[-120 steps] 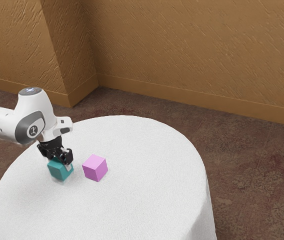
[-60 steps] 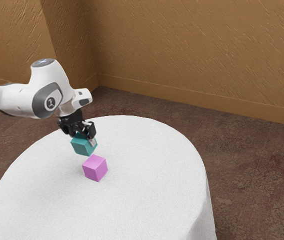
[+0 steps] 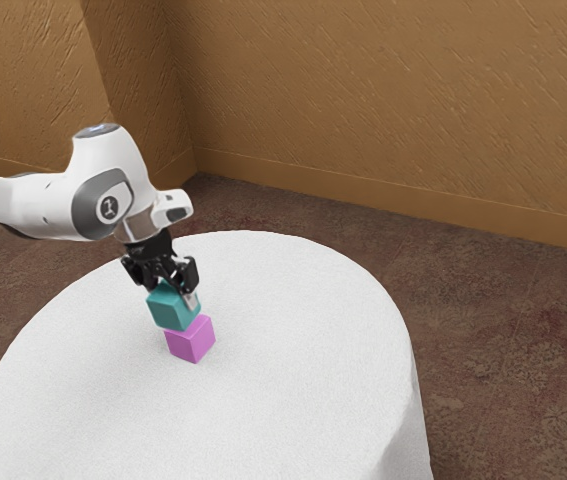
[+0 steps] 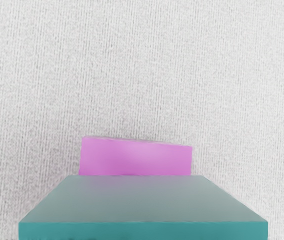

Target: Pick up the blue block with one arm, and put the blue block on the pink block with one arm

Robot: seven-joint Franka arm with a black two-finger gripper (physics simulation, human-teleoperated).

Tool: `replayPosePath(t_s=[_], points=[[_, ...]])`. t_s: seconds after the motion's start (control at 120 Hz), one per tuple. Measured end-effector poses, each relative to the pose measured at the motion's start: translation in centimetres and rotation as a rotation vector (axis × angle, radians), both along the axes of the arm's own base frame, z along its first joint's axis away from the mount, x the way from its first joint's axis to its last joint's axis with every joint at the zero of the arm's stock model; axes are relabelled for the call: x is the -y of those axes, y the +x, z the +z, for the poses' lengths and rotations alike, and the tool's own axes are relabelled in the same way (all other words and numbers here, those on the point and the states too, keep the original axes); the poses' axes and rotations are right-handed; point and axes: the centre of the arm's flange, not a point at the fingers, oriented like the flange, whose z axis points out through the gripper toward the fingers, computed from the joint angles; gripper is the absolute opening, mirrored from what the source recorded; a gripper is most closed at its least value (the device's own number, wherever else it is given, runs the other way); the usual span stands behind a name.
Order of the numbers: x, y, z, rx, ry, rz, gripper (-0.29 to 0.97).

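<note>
In the exterior view, the blue block (image 3: 168, 307), gripped in the claw (image 3: 171, 293), has been lifted from the bench (image 3: 313, 300) and carried right onto the pink block (image 3: 190, 339). It appears to touch, so release is judged next. In the wrist view, a strip of pink block (image 4: 134, 157) is seen beyond the blue block (image 4: 142, 207), with open bench around.

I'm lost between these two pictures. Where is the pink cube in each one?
Exterior view: pink block on the white table, directly under the blue block that the pincer grips.
Wrist view: pink block peeks out from behind the blue block.
Shared landmark: the blue block, overlapping the pink one in both.
</note>
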Motion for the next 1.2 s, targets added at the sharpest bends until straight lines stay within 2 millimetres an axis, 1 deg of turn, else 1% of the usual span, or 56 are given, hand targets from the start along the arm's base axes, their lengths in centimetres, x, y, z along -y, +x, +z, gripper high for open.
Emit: replayPosePath(t_s=[0.317,0.492,0.633,0.733,0.883,1.2], points=[[-0.4,-0.1,-0.5,-0.019,-0.004,-0.05,0.4],[-0.7,0.5,0.1,-0.002,-0.008,-0.07,0.4],[-0.9,0.7,0.1,0.002,-0.012,-0.085,0.4],[-0.9,0.7,-0.2,-0.001,-0.019,-0.096,0.4],[-0.9,1.1,-0.1,0.006,-0.025,-0.11,0.4],[-1.1,1.1,-0.7,-0.001,-0.02,-0.14,0.4]])
